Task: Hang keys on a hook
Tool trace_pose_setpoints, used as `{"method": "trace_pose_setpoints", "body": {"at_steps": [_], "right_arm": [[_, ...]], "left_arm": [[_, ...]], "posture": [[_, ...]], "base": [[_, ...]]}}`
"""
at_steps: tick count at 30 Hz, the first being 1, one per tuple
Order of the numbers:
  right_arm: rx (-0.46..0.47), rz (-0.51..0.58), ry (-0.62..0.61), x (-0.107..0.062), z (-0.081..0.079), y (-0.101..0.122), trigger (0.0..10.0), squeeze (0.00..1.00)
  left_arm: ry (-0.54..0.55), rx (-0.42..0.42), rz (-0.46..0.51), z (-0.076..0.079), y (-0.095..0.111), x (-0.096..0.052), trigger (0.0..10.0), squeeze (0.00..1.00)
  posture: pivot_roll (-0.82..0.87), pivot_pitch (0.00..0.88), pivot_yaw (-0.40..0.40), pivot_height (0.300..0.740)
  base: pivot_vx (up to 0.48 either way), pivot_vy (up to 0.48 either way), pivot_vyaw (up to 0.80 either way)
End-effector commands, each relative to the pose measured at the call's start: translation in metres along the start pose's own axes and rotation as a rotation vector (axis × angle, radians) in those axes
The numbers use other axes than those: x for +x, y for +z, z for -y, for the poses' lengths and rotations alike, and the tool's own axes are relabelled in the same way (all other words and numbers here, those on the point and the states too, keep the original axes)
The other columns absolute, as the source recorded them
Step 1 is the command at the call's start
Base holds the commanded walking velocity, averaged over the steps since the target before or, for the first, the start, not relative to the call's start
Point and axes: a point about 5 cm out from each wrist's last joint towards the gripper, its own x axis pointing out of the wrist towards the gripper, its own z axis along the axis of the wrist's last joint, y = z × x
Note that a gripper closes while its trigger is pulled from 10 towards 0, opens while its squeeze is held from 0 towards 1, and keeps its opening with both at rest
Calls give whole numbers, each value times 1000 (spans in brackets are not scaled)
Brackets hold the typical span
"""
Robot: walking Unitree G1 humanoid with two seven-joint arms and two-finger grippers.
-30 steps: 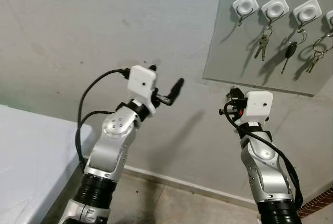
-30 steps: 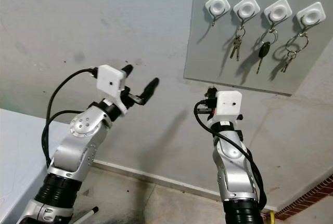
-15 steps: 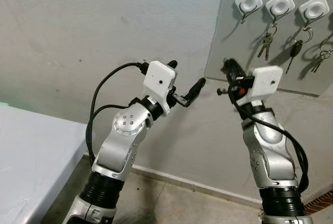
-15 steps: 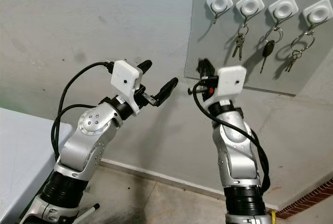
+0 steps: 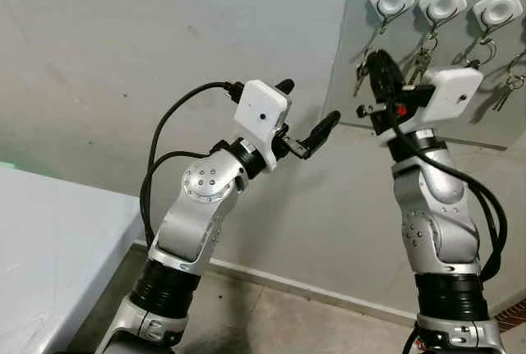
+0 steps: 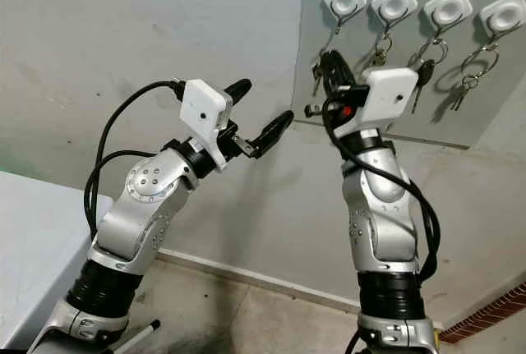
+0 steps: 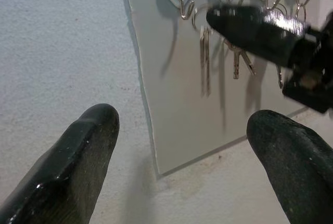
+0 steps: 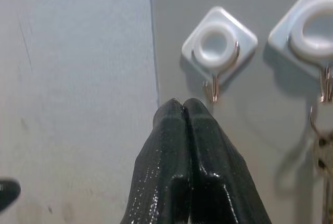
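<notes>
Keys [image 7: 204, 60] are dangling from the right gripper's [image 8: 183, 110] closed jaws just under the empty hook [image 8: 214, 90], needing a gentle lift over its tip, while the left gripper [image 7: 182, 146] is hovering open nearby.

Two silver metal arms with rounded, screw-dotted joint housings rise from ribbed black cuffs. Just above each wrist sits a white, square plastic camera box [image 5: 261, 114] with a small dark dot on its face; the right arm's box [image 5: 450, 91] shows a red spot beside it. Glossy black cables [image 5: 161, 153] loop beside each arm. The long black tapered fingers [image 7: 67, 167] look rubbery.
</notes>
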Motion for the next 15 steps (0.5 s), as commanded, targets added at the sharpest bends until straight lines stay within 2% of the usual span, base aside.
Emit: {"method": "trace_pose_setpoints", "body": {"at_steps": [1,7,13,15], "right_arm": [[4,43,17,6,-2,10,10000,0],[24,75,14,11,0,16,10000,0],[82,94,-11,13,1,19,10000,0],[133,73,-37,13,3,15,10000,0]], "left_arm": [[-9,13,16,-1,7,1,10000,0],[-9,15,18,-1,7,1,10000,0],[0,13,19,-2,7,1,10000,0],[-1,12,19,-1,7,0,10000,0]], "posture": [[-64,47,65,740],[-59,44,57,740],[-59,42,54,740],[-60,46,53,740]], "base": [[0,0,0],[0,0,0],[0,0,0],[0,0,0]]}}
